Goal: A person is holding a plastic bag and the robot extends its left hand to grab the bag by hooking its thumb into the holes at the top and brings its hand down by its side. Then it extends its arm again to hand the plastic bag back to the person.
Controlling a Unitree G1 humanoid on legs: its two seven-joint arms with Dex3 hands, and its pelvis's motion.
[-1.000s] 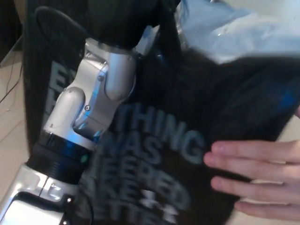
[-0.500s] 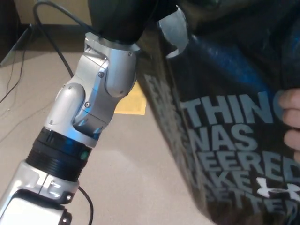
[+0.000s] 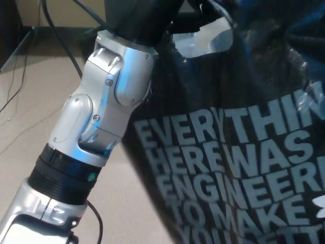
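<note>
Plastic bag (image 3: 238, 152), black and glossy, fills the right half of the head view and reaches up to the open left robot hand (image 3: 144, 20) at the top of the frame. That hand is a dark mass against the bag's upper edge, beside a pale cut-out handle hole (image 3: 203, 40); whether the thumb passes through the hole or how the fingers sit cannot be told, since black hand and black bag blur together there. The right robot hand does not show.

Below the hand, the silver wrist joint (image 3: 109, 96) runs down and to the picture's left, with screw heads and a bluish sheen on its shell. It meets a black ribbed collar (image 3: 63, 175) carrying a small green light, then a silver forearm section (image 3: 30, 218) at the bottom left corner. A black cable (image 3: 61, 30) crosses behind the arm near the top.

Large pale block letters slant across the bag's face. The readable lines are "EVERYTHIN", "HERE WAS", "ENGINEER", "TO MAKE" and a cut-off line beginning "YOU", all but "HERE WAS" and "TO MAKE" running off the right or bottom edge. Part of a white logo (image 3: 320, 206) shows at the right edge, too cropped to identify.

Beige floor (image 3: 30, 117) lies behind the arm.
</note>
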